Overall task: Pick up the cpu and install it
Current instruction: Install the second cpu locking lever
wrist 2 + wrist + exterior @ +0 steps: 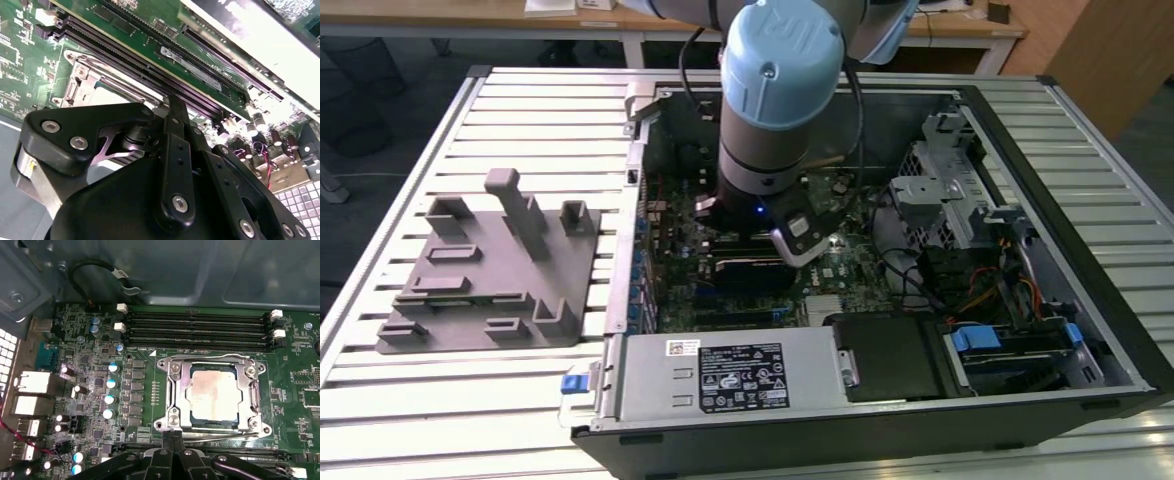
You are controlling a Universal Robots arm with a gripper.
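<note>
The cpu (212,392), a flat square chip with a silvery top, lies in the motherboard socket under the metal load frame (172,390). My gripper (173,432) hovers just beside the socket's edge, its two black fingers pressed together with nothing between them. In the second wrist view the gripper (175,102) points at the memory slots (150,75), with the socket frame (80,80) off to one side. In the exterior view the blue-capped arm (774,100) reaches down into the open computer case (1067,330) over the motherboard.
A grey plastic fixture block (487,270) stands on the slatted table at the exterior view's left. Inside the case are the power supply (727,375), a drive cage (947,190) and loose cables (987,285). Capacitors (111,385) and memory slots (195,330) surround the socket.
</note>
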